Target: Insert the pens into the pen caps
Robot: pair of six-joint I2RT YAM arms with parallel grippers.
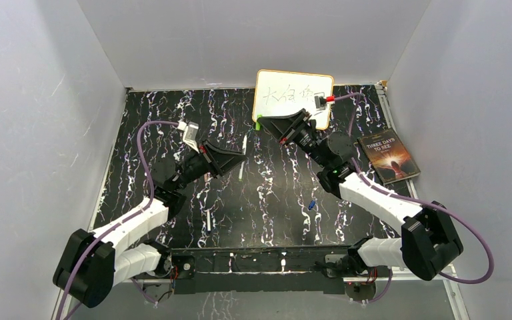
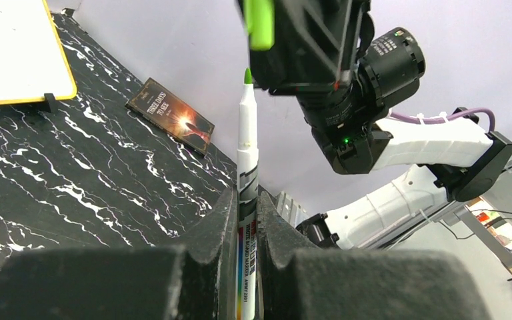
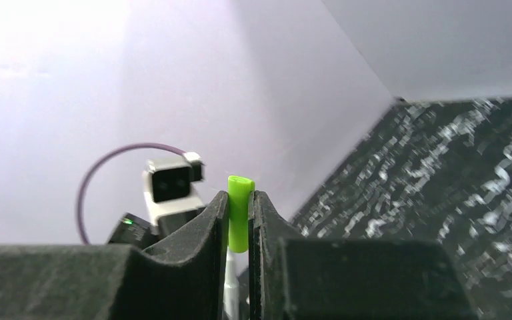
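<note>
Left wrist view: a white board marker [image 2: 247, 133] with a green tip is pinched upright by the left gripper [image 2: 244, 200]. A bright green cap [image 3: 241, 190] is clamped in the right gripper [image 3: 239, 210], just above the tip and apart from it.

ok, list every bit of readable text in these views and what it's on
"THREE DAYS TO SEE": cover of the dark paperback book at far right.
"WHITE BOARD MARKER": barrel of the white green-tipped marker pen in the left gripper; the smaller print beside it is too small to read.
Yellow-framed whiteboard: handwritten black characters, seemingly starting "大白"; the rest is partly hidden and unreadable.
Bright green pen cap: no text visible.
</note>
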